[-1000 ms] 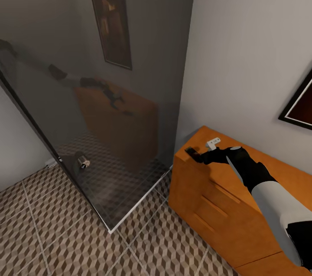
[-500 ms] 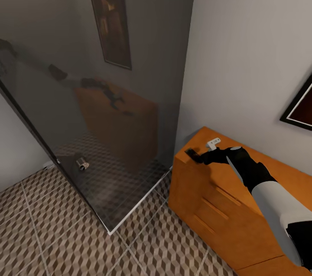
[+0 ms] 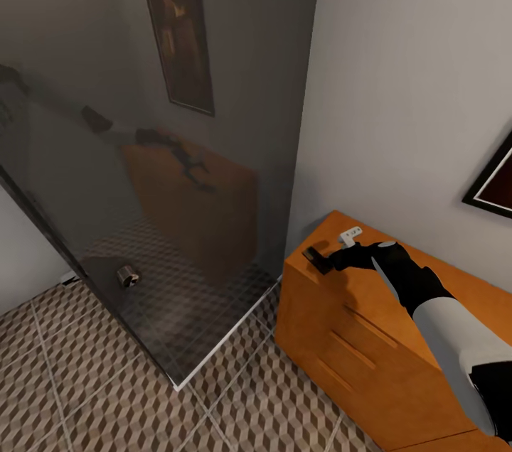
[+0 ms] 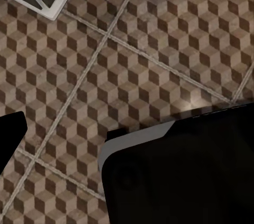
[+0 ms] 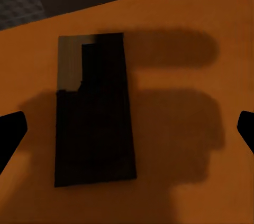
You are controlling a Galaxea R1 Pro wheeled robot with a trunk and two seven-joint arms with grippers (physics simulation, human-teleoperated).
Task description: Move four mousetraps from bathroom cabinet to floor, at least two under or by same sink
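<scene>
My right gripper (image 3: 333,258) hangs just above the near corner of the cabinet (image 3: 370,338), over a small dark flat rectangle (image 3: 315,258) lying on the top. In the right wrist view that rectangle (image 5: 94,110) is nearly all in shadow, with only a pale brown corner showing, so I cannot say for sure it is one of the mousetraps. The two fingertips (image 5: 11,131) sit at opposite edges of that view, spread wide, with the dark rectangle between them on the cabinet top. A small white piece (image 3: 350,233) lies just behind the gripper; I cannot make out what it is. The left wrist view looks down on the bathroom floor (image 4: 137,49); a dark mass covers its lower part, and I cannot tell how the left gripper stands
</scene>
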